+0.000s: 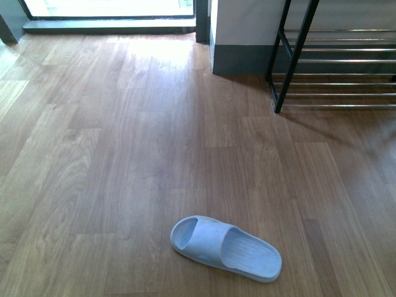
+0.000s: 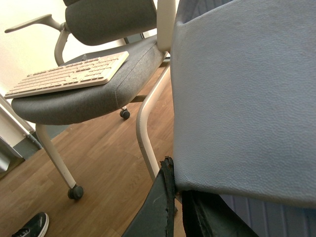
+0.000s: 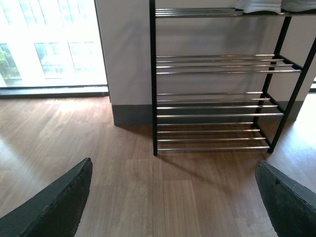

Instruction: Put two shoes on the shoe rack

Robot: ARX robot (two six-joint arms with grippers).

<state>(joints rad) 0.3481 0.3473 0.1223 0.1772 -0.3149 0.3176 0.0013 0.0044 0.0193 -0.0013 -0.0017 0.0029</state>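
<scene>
One pale blue slide [image 1: 225, 248] lies on the wooden floor near the front, toe pointing left. A second pale blue slide [image 2: 247, 98] fills the left wrist view, held off the floor with my left gripper [image 2: 177, 207] shut on its edge. The shoe rack [image 1: 334, 68] with black frame and chrome bars stands at the back right against the wall. In the right wrist view the shoe rack [image 3: 217, 98] is straight ahead, white soles resting on its top tier. My right gripper [image 3: 173, 197] is open, its dark fingers [image 3: 59, 202] spread wide over bare floor. Neither arm shows in the front view.
A grey office chair [image 2: 94, 94] with a white frame and casters stands close by, a white keyboard [image 2: 69, 76] resting on its seat. A dark sneaker [image 2: 32, 227] sits on the floor. A grey-based wall corner [image 1: 238, 37] adjoins the rack; a bright window [image 1: 111, 7] runs along the back.
</scene>
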